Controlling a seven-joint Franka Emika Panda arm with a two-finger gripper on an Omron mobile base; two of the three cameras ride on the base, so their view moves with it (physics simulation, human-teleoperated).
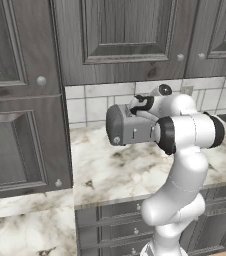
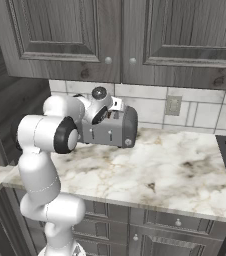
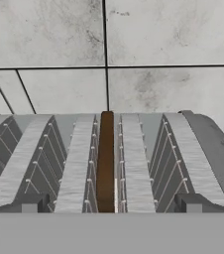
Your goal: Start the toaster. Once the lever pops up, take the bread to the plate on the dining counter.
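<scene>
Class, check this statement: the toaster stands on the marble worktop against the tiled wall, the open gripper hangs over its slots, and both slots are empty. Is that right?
Not quite. One slot is not empty: in the hand view, the bread stands on edge in the middle slot of the toaster. The rest holds: the toaster stands on the marble worktop against the tiled wall, with the open gripper over its slots.

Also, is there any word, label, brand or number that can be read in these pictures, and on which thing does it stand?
None can be read.
The toaster has a plain grey face with a small knob, no lettering.
The wall outlet bears no marking.
The cabinet doors and wall tiles are blank.
</scene>
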